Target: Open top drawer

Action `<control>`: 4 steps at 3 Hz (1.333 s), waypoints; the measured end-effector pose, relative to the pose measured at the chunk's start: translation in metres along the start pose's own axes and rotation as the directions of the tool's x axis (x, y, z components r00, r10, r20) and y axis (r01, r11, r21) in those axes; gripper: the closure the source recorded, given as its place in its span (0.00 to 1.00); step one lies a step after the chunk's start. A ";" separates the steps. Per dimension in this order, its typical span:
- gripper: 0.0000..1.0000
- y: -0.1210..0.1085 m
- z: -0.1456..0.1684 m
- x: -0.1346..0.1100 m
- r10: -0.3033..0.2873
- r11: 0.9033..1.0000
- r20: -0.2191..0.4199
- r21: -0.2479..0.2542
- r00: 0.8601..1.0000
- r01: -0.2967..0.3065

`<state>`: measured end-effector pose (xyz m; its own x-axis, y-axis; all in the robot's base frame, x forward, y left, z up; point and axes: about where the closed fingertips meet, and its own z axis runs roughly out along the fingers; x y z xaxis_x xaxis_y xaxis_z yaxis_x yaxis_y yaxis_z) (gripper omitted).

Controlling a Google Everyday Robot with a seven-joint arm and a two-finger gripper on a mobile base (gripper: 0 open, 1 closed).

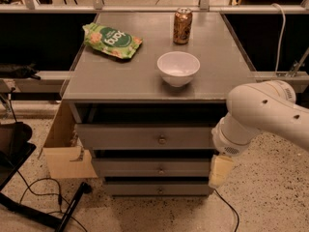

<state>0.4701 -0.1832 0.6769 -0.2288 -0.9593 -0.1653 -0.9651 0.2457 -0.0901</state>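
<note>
One pincer (220, 170) hangs below the tabletop's (145, 76) front-right corner, apart from the knob (161, 139) of the top drawer (120, 137); cannot tell how wide.

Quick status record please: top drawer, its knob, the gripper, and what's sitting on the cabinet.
top drawer: widest front, highest of three
knob: centre of that front, nothing touching it
gripper: by the cabinet's right front corner, level with the middle drawer, well apart from the knob
cabinet top: white bowl, brown can, green snack bag
task step: knob not yet grasped
</note>
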 end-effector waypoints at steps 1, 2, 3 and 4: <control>0.00 0.000 0.000 0.000 0.000 1.000 0.000 0.000 1.000 0.000; 0.00 0.002 -0.006 -0.004 -0.016 0.999 -0.002 0.036 1.000 0.016; 0.00 -0.010 -0.021 -0.014 -0.053 0.993 -0.017 0.101 0.998 0.054; 0.00 -0.034 -0.021 -0.029 -0.081 0.986 -0.028 0.145 0.996 0.084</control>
<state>0.5064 -0.1666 0.7058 -0.1534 -0.9796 -0.1295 -0.9524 0.1815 -0.2448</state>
